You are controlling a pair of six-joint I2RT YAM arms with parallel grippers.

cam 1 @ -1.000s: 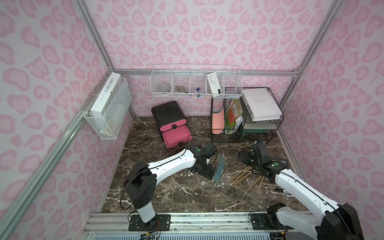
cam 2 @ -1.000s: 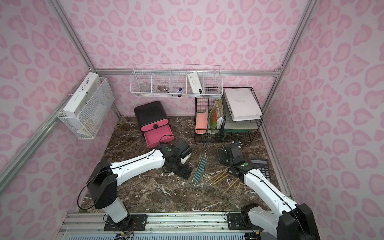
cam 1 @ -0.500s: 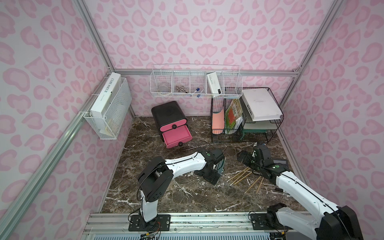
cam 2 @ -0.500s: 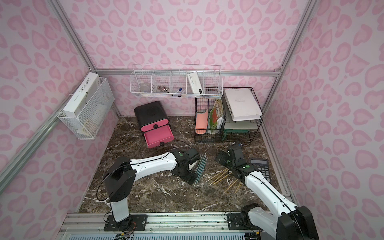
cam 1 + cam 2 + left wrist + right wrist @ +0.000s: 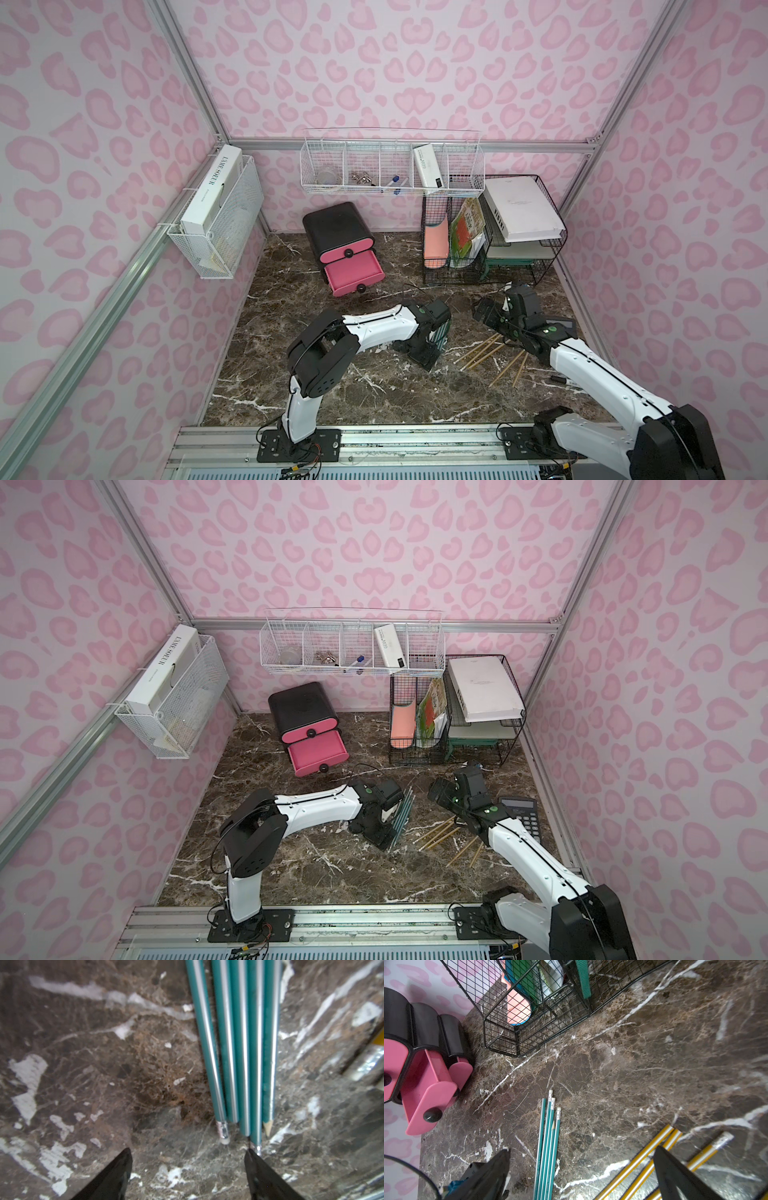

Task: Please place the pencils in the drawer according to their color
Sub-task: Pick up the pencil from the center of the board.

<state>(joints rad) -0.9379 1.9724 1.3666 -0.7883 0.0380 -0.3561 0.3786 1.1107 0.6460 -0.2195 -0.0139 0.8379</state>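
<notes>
Several teal pencils (image 5: 402, 817) lie side by side mid-table; in a top view my left arm covers most of the teal pencils (image 5: 441, 332). My left gripper (image 5: 380, 833) sits low at their near ends, open, nothing between its fingers. In the left wrist view the teal pencils (image 5: 239, 1043) end just beyond the left gripper (image 5: 188, 1152), close to one fingertip (image 5: 252, 1159). Several yellow pencils (image 5: 486, 353) lie fanned out to the right. My right gripper (image 5: 484, 313) hovers open above them. The black cabinet (image 5: 338, 226) at the back has one pink drawer (image 5: 353, 274) pulled out.
A black wire rack (image 5: 490, 232) with books and folders stands at the back right. A calculator (image 5: 521, 816) lies by the right wall, and a marker (image 5: 559, 379) lies beside my right arm. White wire baskets (image 5: 390, 174) hang on the back and left walls.
My left gripper has moved right and down to the near ends of the teal pencils, and its jaws have narrowed a little. The right arm has barely moved.
</notes>
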